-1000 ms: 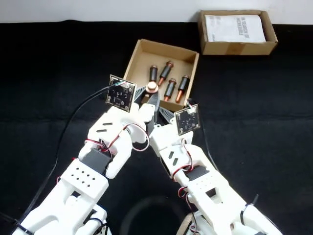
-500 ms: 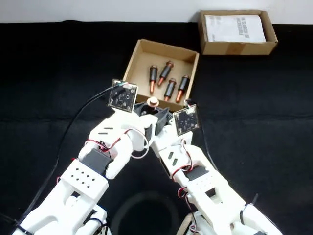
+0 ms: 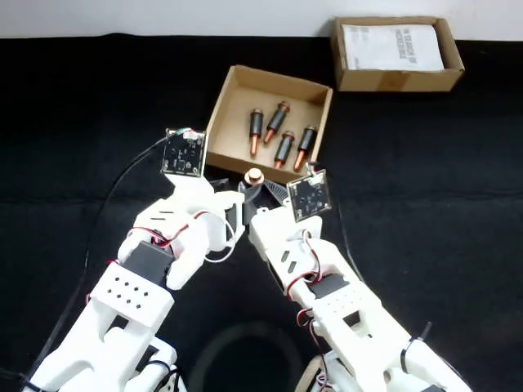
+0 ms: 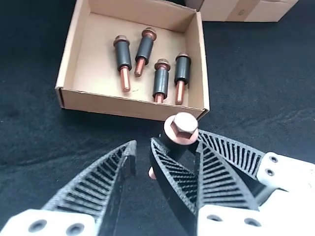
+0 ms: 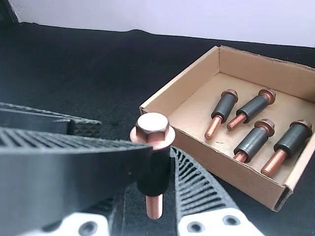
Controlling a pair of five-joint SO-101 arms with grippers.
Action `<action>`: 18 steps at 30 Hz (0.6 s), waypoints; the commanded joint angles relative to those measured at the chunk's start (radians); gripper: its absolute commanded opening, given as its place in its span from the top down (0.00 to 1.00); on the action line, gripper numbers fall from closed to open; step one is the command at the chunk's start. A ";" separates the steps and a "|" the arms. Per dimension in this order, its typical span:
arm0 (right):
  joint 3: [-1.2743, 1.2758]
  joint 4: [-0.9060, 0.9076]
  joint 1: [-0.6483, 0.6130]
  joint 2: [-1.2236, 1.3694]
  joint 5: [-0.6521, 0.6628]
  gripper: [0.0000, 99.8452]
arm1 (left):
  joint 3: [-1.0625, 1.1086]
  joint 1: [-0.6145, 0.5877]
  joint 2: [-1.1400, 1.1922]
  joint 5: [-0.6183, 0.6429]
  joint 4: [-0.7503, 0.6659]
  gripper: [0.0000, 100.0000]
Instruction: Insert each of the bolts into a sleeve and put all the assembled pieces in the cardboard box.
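Note:
A copper bolt (image 5: 151, 129) in a black sleeve (image 5: 153, 172) stands upright between the fingers of my right gripper (image 5: 157, 162), which is shut on it. In the high view the bolt (image 3: 254, 175) is held just short of the open cardboard box (image 3: 214, 131). Several assembled pieces (image 3: 277, 120) lie side by side inside the box. My left gripper (image 4: 142, 147) is open, with the held bolt between its fingers. From above, the left gripper (image 3: 231, 194) is left of the right gripper (image 3: 257, 192).
A second cardboard box (image 3: 396, 53) with a white sheet in it stands at the far right back of the table. The black cloth (image 3: 425, 180) covers the table around both arms. The near wall of the box (image 5: 221, 162) is close in front of the held piece.
The bolt has gone down into the sleeve held by my right gripper. My left arm has let go of it, opened, and swung left. The right gripper keeps hold.

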 commanded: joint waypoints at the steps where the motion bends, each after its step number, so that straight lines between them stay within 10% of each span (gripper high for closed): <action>1: -0.077 0.001 0.024 -0.064 0.005 0.99 | -0.021 -0.004 -0.058 0.000 0.055 0.80; 6: -0.073 0.001 0.044 -0.070 0.005 0.99 | -0.024 0.001 -0.185 -0.002 0.068 1.00; 18: -0.157 0.193 0.125 -0.081 -0.020 0.99 | 0.131 -0.107 -0.524 -0.077 0.064 0.99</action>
